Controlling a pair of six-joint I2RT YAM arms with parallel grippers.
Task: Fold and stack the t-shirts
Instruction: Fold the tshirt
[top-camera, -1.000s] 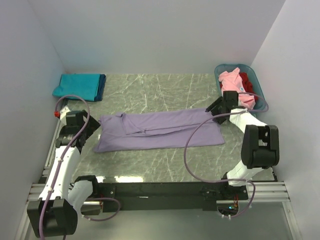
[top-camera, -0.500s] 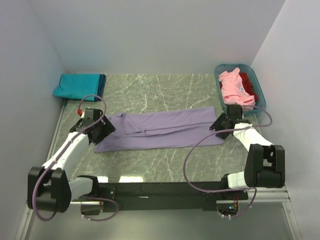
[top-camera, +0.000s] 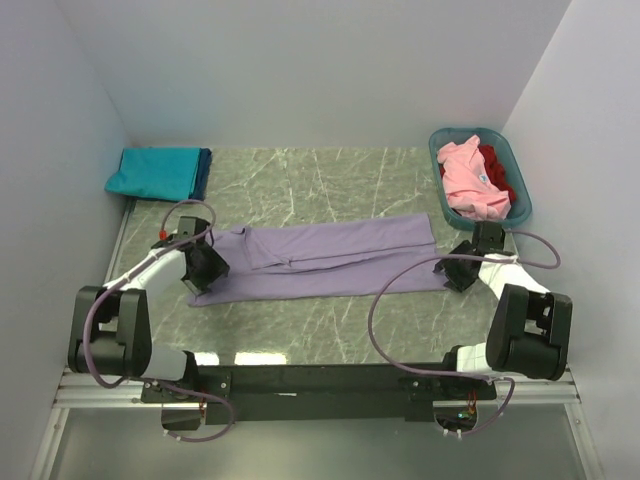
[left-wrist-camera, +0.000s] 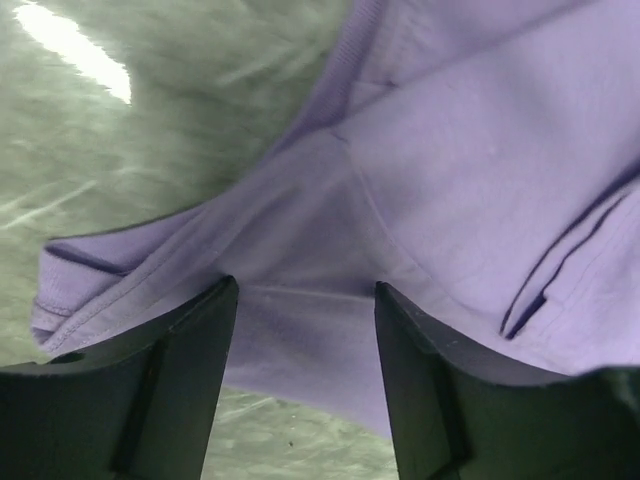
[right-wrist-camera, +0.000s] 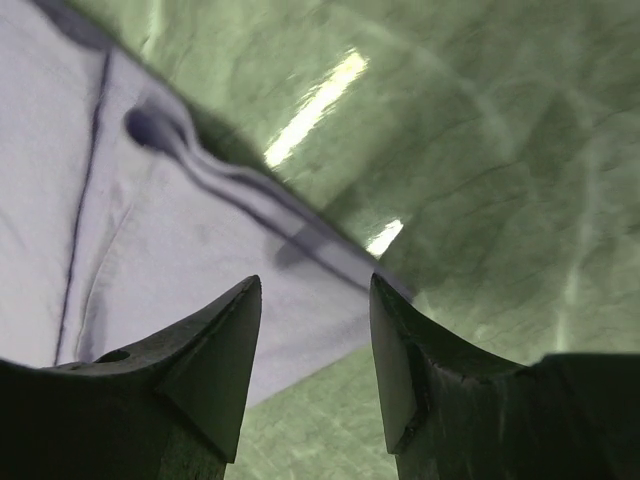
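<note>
A lavender-purple t-shirt (top-camera: 325, 258) lies folded lengthwise across the middle of the table. My left gripper (top-camera: 203, 268) is open, low over its left near corner; the left wrist view shows the cloth (left-wrist-camera: 420, 180) between and beyond my fingers (left-wrist-camera: 180, 370). My right gripper (top-camera: 453, 270) is open, low at the shirt's right near corner, whose hem (right-wrist-camera: 200, 250) shows in the right wrist view. A folded teal t-shirt (top-camera: 155, 172) on a dark blue one (top-camera: 204, 172) sits at the far left. Pink (top-camera: 468, 180) and red (top-camera: 497, 172) t-shirts lie in the basket.
A teal-blue plastic basket (top-camera: 524, 198) stands at the far right against the wall. White walls close in the table on the left, back and right. The green marble tabletop (top-camera: 330, 320) shows in front of the shirt.
Both grippers have come down and toward the near edge, from the shirt's far end corners to its near corners. The shirt has not visibly moved.
</note>
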